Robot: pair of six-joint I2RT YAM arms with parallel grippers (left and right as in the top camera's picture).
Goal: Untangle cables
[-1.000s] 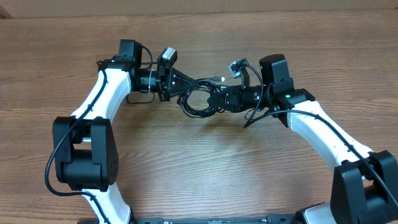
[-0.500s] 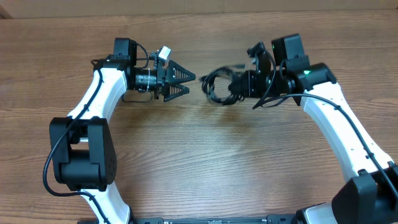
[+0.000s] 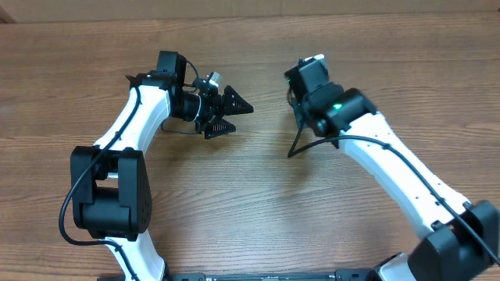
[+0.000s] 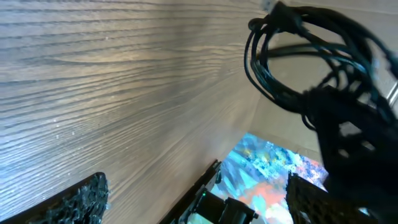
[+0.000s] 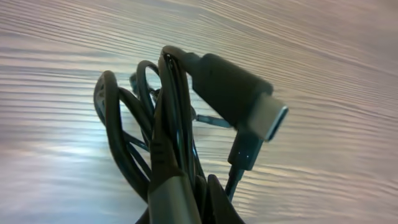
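The cables (image 5: 155,124) are a bundle of thin black loops with a silver-tipped plug (image 5: 258,109) sticking out. My right gripper (image 5: 205,208) is shut on the bundle from above and holds it above the wooden table. In the left wrist view the same cables (image 4: 280,68) hang at the upper right, apart from my left gripper (image 4: 196,202). That gripper stands open and empty, its fingers (image 4: 81,199) far apart. From overhead the left gripper (image 3: 230,115) points right. The right wrist (image 3: 312,86) covers the bundle there.
The wooden table (image 3: 250,203) runs under both arms. Its far edge meets a paler strip (image 3: 250,9) at the top. A thick black arm wire (image 3: 301,140) hangs below the right wrist.
My left gripper has opened and let go of the cables. My right gripper, still shut, carried the bundle away to the right and turned downward.
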